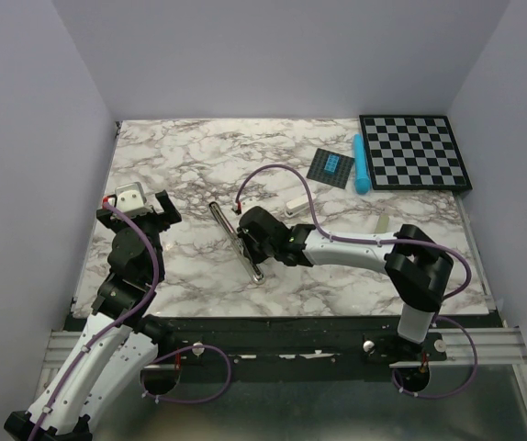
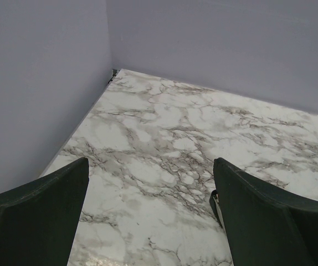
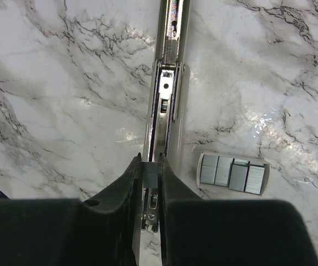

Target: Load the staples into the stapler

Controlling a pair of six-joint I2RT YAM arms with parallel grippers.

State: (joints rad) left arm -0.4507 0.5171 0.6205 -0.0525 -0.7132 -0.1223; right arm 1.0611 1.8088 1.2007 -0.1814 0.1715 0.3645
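Note:
The stapler lies opened out flat on the marble, and its silver channel runs up the middle of the right wrist view. My right gripper hangs just over that channel, shut on a small grey strip of staples pinched between its fingertips. The white staples box lies to the right of the stapler with several strips in it. Over at the left side of the table, my left gripper stands open and holds nothing.
At the back right lie a chequered board, a light blue cylinder and a dark square pad with blue blocks. A pale beige bar rests near the right arm. Grey walls close in the table.

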